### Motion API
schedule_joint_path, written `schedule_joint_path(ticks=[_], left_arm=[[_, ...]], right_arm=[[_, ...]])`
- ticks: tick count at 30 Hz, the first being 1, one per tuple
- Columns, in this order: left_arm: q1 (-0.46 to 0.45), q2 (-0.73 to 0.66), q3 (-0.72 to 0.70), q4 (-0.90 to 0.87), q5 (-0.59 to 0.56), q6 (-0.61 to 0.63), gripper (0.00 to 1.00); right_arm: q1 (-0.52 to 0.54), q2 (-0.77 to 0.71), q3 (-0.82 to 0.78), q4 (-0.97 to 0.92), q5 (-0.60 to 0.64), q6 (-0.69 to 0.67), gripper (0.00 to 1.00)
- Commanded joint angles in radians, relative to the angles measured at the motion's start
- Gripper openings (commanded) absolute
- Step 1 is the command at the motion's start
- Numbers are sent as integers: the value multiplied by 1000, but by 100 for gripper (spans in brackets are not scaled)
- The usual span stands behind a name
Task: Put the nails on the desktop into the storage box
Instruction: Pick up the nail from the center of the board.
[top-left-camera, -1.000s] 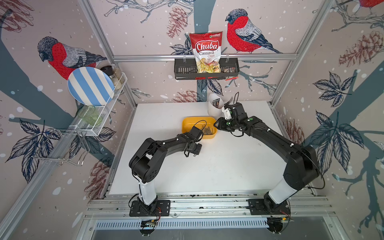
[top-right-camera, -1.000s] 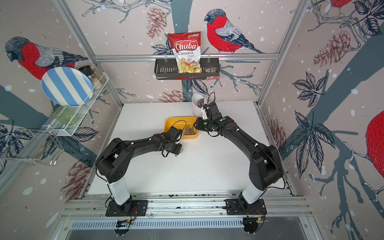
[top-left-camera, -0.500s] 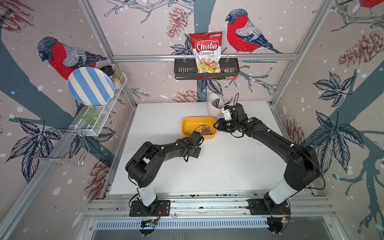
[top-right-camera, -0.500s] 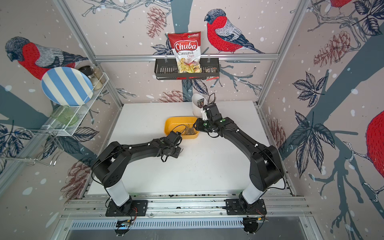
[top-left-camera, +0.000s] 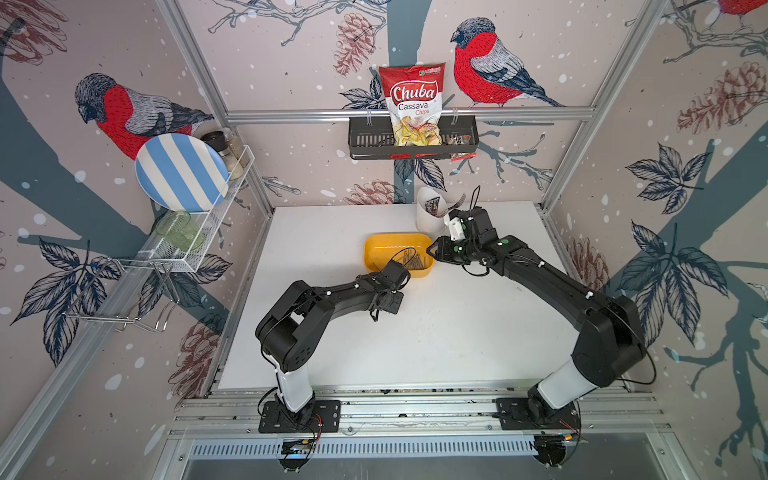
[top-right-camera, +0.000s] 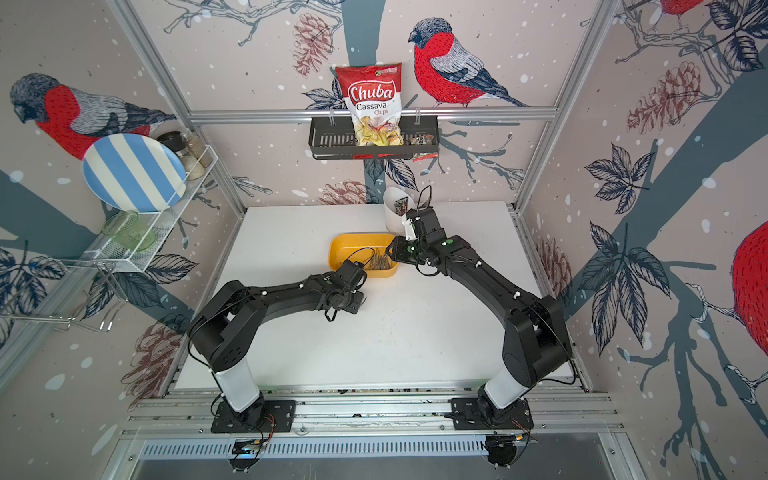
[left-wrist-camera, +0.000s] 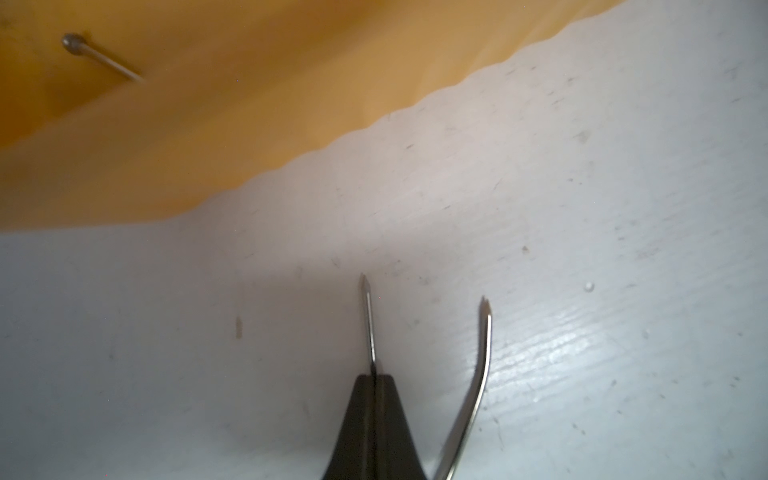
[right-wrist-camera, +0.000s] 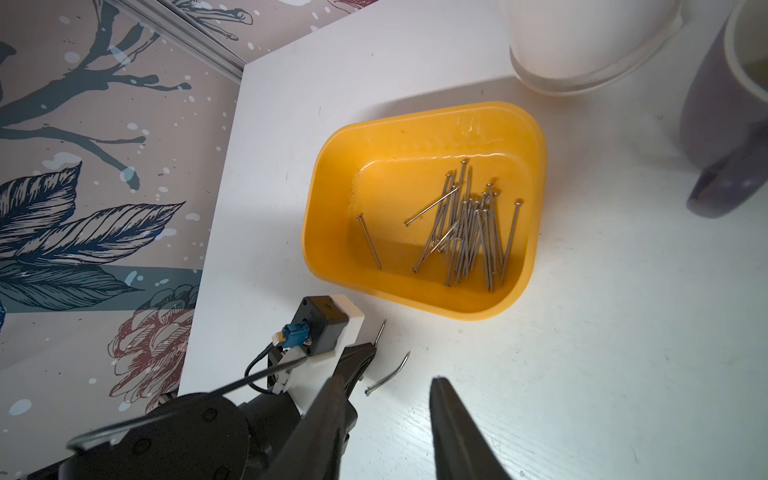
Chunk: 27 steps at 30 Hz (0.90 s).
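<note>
just outside the near wall of the yellow storage box (right-wrist-camera: 415, 133), the left gripper (left-wrist-camera: 374, 386) is pinched closed on a straight nail (left-wrist-camera: 368, 320), its point sticking out toward the box, low over the white worktop (left-wrist-camera: 582, 208). a bent nail (left-wrist-camera: 478, 374) lies on the worktop right beside it. most nails (right-wrist-camera: 465, 232) sit heaped inside the box, one apart from the heap. the right gripper (top-left-camera: 430, 250) hovers by the box's right end, jaws apart and empty.
</note>
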Motion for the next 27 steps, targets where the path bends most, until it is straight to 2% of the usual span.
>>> schedule_joint_path(ticks=[1, 9, 14, 19, 23, 27], left_arm=[[9, 19, 9, -271, 135, 4, 0], [145, -160, 38, -266, 255, -18, 0], [236, -290, -8, -183, 410, -49, 0], [290, -395, -64, -41, 557, -106, 0], [323, -406, -30, 44, 592, -151, 0], [327, -327, 80, 61, 569, -157, 0]], right_arm=[[-3, -9, -3, 9, 11, 3, 38], [-5, -7, 6, 18, -14, 6, 43], [-14, 6, 11, 34, -70, 20, 45], [-12, 26, 22, 34, -133, 23, 46], [-16, 23, 26, 25, -125, 20, 46], [-19, 11, 27, 7, -120, 0, 46]])
